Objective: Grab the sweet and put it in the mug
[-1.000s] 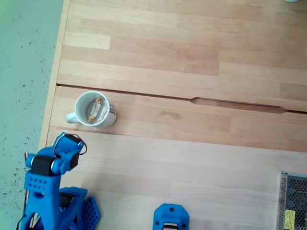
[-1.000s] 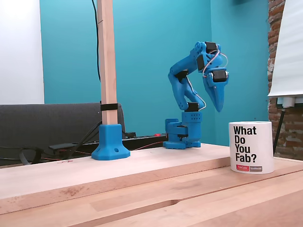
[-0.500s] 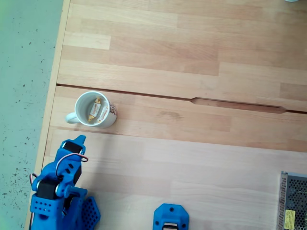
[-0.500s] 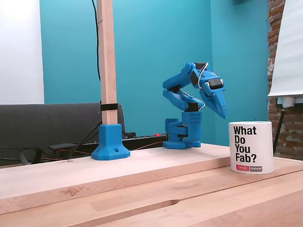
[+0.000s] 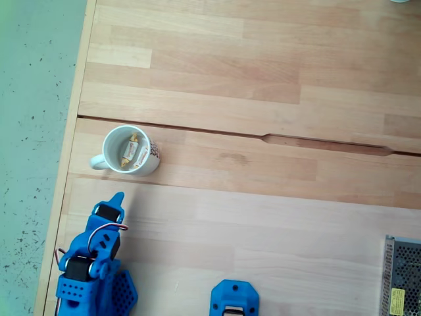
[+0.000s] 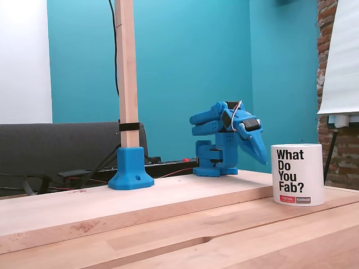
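Observation:
A white mug stands near the left edge of the wooden table; from the side the mug shows black lettering. Inside it lies the sweet, white with yellow-gold ends. My blue gripper is shut and holds nothing. It points toward the mug from below in the top-down fixed view, apart from it. In the side fixed view the gripper hangs low, folded over the arm's base, left of the mug.
A blue post base sits at the bottom edge, seen from the side as a wooden post in a blue foot. A metal mesh box is at the bottom right. A groove crosses the tabletop.
The arm has folded down and back toward its base, lowering the gripper. The sweet has stayed in the mug.

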Controlling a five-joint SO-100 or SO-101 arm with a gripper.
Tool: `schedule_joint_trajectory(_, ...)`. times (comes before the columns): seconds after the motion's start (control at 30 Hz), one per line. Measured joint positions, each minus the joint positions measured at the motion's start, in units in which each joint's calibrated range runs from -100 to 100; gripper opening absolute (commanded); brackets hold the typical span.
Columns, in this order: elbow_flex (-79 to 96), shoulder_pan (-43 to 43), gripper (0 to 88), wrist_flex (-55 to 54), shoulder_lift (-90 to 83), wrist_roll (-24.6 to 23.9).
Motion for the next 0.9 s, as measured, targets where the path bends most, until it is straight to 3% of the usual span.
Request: schedule_joint_trajectory(0.9, 1.6, 0.1, 0.0, 0.0, -5.4, -0.3)
